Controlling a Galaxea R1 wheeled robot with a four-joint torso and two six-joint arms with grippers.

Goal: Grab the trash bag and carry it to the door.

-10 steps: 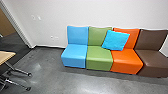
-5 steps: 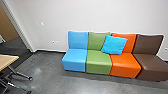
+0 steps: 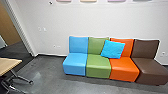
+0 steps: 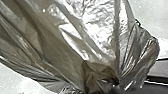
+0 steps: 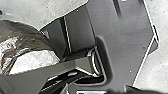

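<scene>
Whether the grip is wide, narrow or closed on sth. can't be told at the L wrist, nor at the R. Right up close in the L wrist view, the trash bag point(image 4: 67, 52) is seen: thin, see-through grey-brown plastic, crumpled, w/ bright glare; its folds are drawn together into a dark, tight bunch. In the R wrist view, part of the bag is shown nr the robot's own dark plate, w/ pale floor beyond.

Farther out, four joined seats are lined up along the wall point(image 3: 95, 20) on the grey floor point(image 3: 50, 72): blue seat point(image 3: 75, 63), green seat point(image 3: 98, 67), orange seat point(image 3: 123, 70), brown seat point(image 3: 150, 68). A bright blue pillow point(image 3: 113, 49) is propped, tilted, across the green & orange backrests, its lower edge at the rear edges of those two seats.

On the robot's L, a wood-topped table point(image 3: 8, 65) w/ dark legs is partly cut off, one corner pointed toward the seats. Past it, a doorway frame point(image 3: 21, 28) is seen at the wall's L edge, w/ darker floor beyond. Small white plates point(image 3: 42, 29) are mounted btwn frame & seats.
</scene>
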